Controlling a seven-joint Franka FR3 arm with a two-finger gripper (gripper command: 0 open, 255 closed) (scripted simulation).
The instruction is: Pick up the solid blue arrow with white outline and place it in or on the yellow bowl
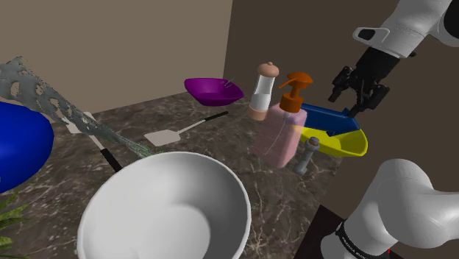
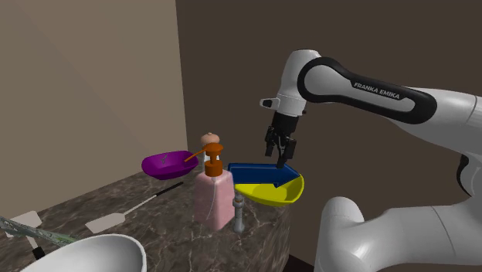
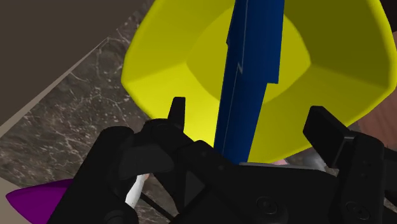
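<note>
A solid blue arrow (image 1: 327, 118) lies across the yellow bowl (image 1: 351, 145), which sits at the marble counter's corner near the dark wall. The arrow (image 2: 259, 171) rests on the bowl's (image 2: 270, 195) rim and stretches over its hollow. My black gripper (image 1: 360, 99) hangs just above the arrow's end, fingers apart. In the wrist view the arrow (image 3: 251, 70) runs out from between the fingers of my gripper (image 3: 249, 113) over the bowl (image 3: 165, 63), and neither finger touches it. In the second exterior view my gripper (image 2: 280, 158) hovers over the arrow.
A pink soap dispenser (image 1: 283, 132) with an orange pump and a small grey shaker (image 1: 307, 154) stand right beside the bowl. Farther along are a tall shaker (image 1: 262, 92), a purple bowl (image 1: 213, 90), a white spatula (image 1: 176, 132) and a large white bowl (image 1: 165, 213).
</note>
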